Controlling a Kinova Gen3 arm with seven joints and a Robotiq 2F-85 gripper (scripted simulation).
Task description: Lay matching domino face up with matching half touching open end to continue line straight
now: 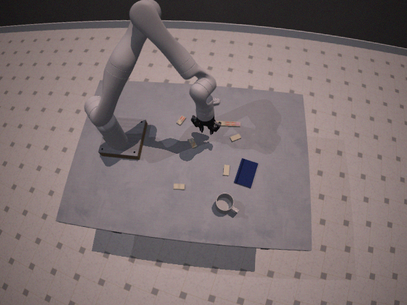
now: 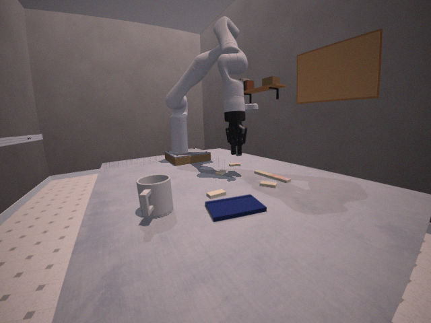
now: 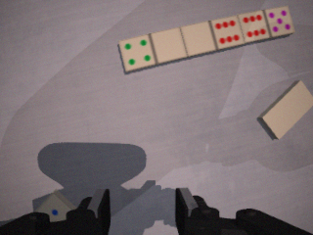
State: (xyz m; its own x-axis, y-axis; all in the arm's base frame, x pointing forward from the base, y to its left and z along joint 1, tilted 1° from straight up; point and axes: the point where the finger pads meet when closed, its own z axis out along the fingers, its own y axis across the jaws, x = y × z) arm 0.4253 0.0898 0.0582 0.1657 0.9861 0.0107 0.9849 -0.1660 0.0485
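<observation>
Above the table, mid-search: the line stands unextended, its match unidentified.
The line (image 1: 227, 123) (image 2: 272, 175) (image 3: 199, 39) reads green four to purple five, those being its open ends. Two loose dominoes look turned up: the red-pipped one (image 1: 180, 120) (image 2: 234, 164), well apart towards the base, and the shadowed one (image 1: 192, 142) (image 2: 220, 171) (image 3: 55, 208), one blue pip showing. The domino beside the line (image 1: 235, 137) (image 2: 268, 184) (image 3: 288, 112) and the one by the book (image 1: 226, 169) (image 2: 216, 193) show plain tops; the far one (image 1: 179, 186) I cannot judge. Checking, then placing, seems left. The gripper (image 1: 206, 131) (image 2: 236, 153) (image 3: 142, 205) hangs part-open, empty. No brand or writing is legible, even on the blue book (image 1: 246, 173) (image 2: 236, 207).
</observation>
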